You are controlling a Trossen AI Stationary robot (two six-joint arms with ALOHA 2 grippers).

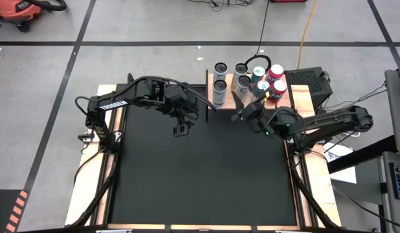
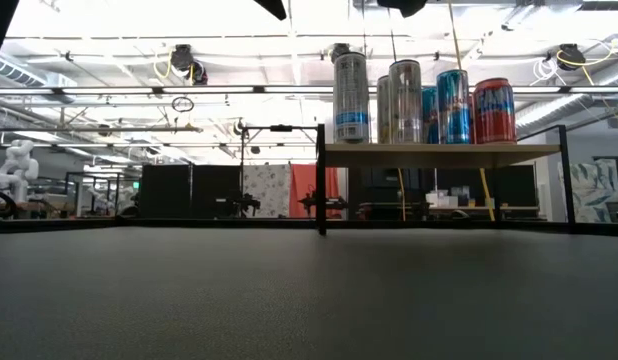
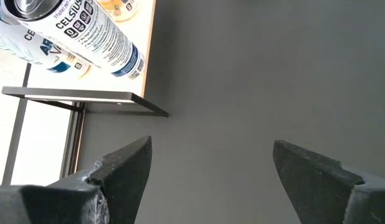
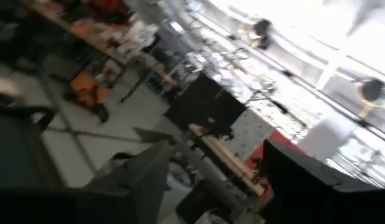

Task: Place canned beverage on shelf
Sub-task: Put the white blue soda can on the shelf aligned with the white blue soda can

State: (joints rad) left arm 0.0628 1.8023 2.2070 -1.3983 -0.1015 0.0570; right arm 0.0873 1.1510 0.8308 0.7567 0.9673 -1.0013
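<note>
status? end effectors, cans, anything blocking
Left end effector open, empty, over the mat. Right end effector open, empty, at the shelf's near edge. Cans upright on the shelf. Nothing blocking.

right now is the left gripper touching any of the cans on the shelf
Apart. The high view shows the left gripper over the black mat, well clear of the cans on the shelf; its wrist view shows open fingers with nothing between them.

High view: overhead, straight down on tabletop (image 1: 200, 181). Low view: mat level, facing the room. Both share the shelf (image 2: 439, 154) and cans (image 1: 219, 84). Left wrist looks close at the shelf edge.
</note>
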